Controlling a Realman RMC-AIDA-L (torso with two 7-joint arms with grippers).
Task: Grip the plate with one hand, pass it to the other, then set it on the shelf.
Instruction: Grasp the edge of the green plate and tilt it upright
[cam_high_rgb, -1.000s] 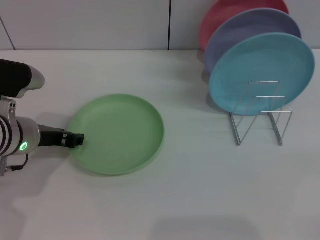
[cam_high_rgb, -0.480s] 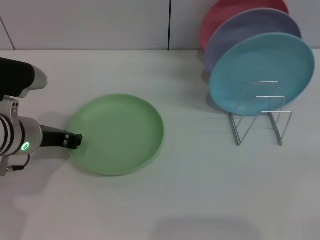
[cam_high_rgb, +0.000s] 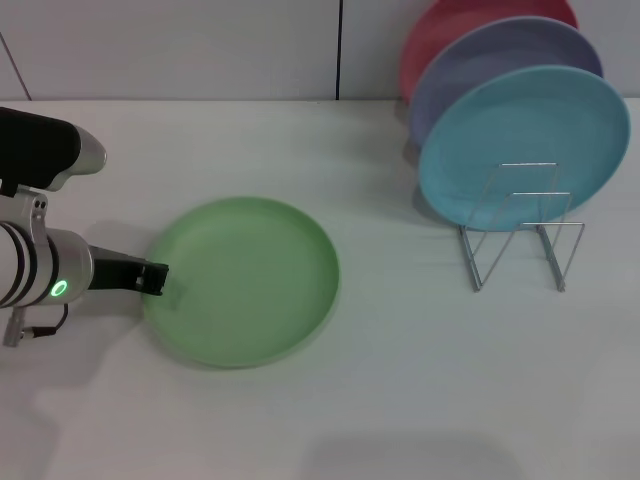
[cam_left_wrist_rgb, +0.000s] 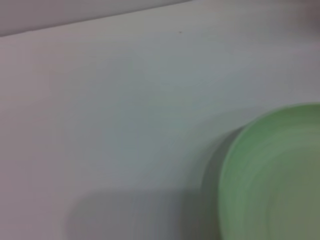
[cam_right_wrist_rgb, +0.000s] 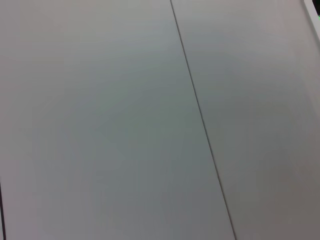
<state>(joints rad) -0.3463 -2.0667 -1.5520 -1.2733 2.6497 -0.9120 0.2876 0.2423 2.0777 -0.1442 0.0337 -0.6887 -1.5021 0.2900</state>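
The light green plate is at the left middle of the white table. My left gripper, black fingers on a silver wrist with a green ring light, is shut on the plate's left rim. The plate looks slightly raised, with a shadow under it. Part of the plate also shows in the left wrist view. The silver wire shelf stands at the right, its front slots bare. My right gripper is out of view; its wrist view shows only a grey wall.
A light blue plate, a lavender plate and a red plate stand upright in the back of the shelf. The wall runs behind the table.
The left gripper and the green plate have shifted a little to the right and toward me, and the plate looks larger, as if lifted off the table.
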